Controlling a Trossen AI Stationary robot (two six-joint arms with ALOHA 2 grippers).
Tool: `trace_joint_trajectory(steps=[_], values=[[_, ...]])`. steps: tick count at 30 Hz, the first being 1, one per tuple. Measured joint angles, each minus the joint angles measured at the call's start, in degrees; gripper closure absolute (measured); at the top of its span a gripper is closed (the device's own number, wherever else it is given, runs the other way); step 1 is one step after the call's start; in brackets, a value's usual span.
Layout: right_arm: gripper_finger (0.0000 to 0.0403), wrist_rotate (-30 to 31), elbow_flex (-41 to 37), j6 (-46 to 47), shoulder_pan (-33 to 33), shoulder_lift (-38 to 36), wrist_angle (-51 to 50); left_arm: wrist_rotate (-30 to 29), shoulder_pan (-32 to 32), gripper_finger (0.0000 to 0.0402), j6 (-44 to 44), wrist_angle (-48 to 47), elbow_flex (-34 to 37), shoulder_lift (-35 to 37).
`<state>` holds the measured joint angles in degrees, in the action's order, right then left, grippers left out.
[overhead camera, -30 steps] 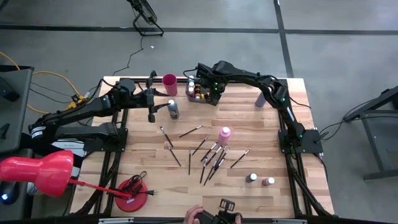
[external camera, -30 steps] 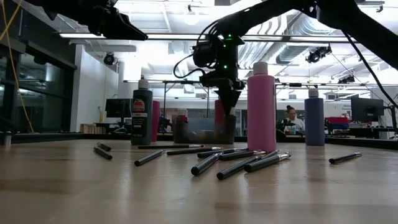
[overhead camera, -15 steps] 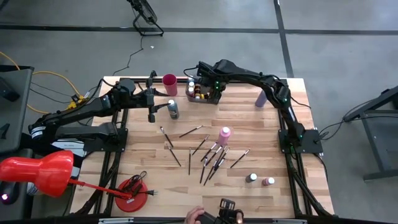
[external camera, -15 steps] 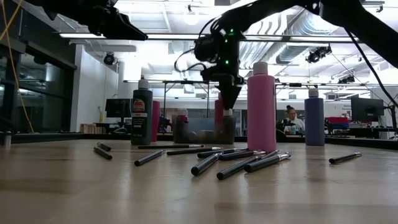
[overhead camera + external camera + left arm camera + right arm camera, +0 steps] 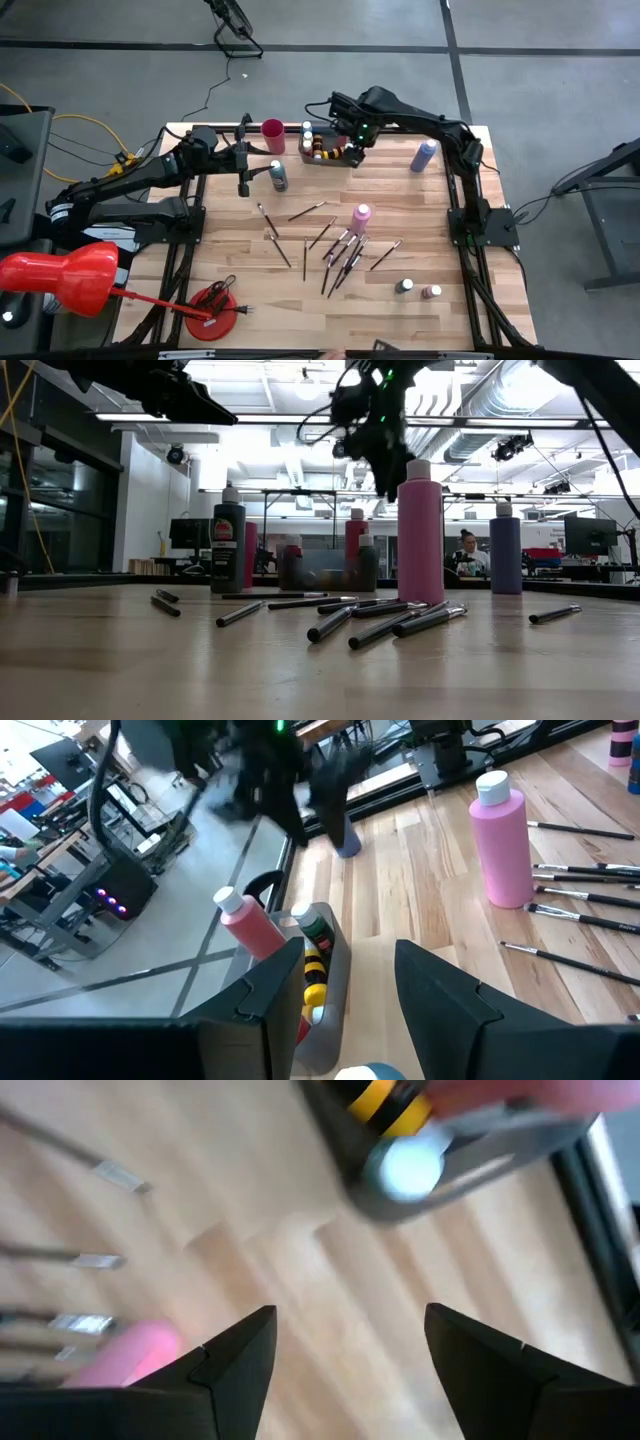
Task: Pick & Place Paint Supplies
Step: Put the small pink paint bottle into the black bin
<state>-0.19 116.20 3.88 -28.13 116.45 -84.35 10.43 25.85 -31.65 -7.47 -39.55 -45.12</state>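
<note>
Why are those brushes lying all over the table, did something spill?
No spill shows. The paintbrushes lie loose and crisscrossed mid-table, unsorted, while bottles stand upright, some in the grey tray. The right pincer, open and empty, hangs above that tray.

You get four views: high looks straight down on the whole table (image 5: 420, 215); low sits at tabletop level, facing the room; both wrist cameras look closely past their fingers, sharing the grey tray (image 5: 328, 982) and pink bottle (image 5: 500, 840).
</note>
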Motion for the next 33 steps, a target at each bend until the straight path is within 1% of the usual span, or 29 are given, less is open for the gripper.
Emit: trace_joint_trajectory(steps=[4,6,8,10,12,16,20,23,26,29,33], values=[[0.0159,-1.64,0.00,1.23,1.30,-3.38,-5.06,0.01,0.00,0.0249,0.00,0.00,0.00,-0.01],[0.0160,-1.59,-0.28,3.42,2.34,-5.12,-5.65,-0.01,0.02,0.0249,0.00,0.00,0.00,-0.01],[0.0160,-2.21,-2.77,6.56,3.34,-8.64,-5.48,-0.01,0.02,0.0249,0.01,0.00,0.00,0.00],[0.0160,-3.23,-6.44,9.76,5.00,-12.15,-5.56,-0.01,0.01,0.0249,0.00,0.00,0.00,0.00],[0.0160,-3.30,-12.07,14.12,6.58,-16.18,-5.63,0.01,0.00,0.0249,0.01,-0.02,0.00,-0.02],[0.0160,-4.09,-24.24,26.48,11.33,-23.69,-4.62,-0.01,0.00,0.0249,0.01,-0.02,-0.02,-0.02],[0.0160,-7.71,-33.71,40.84,17.86,-30.92,-4.00,0.01,0.00,0.0249,0.01,0.00,-0.02,-0.02],[0.0160,-7.93,-39.06,52.29,23.70,-34.88,-2.73,0.00,0.01,0.0249,-0.01,-0.01,-0.02,0.00],[0.0160,-8.75,-42.81,62.36,30.22,-38.14,-1.96,-0.01,0.00,0.0249,0.01,0.00,-0.02,0.00],[0.0160,-9.50,-45.49,69.80,36.73,-39.66,-0.75,-0.01,0.01,0.0249,0.00,-0.01,-0.02,-0.01],[0.0160,-9.27,-47.63,76.85,44.43,-39.88,0.53,-0.01,0.02,0.0249,0.01,-0.02,-0.02,-0.01]])
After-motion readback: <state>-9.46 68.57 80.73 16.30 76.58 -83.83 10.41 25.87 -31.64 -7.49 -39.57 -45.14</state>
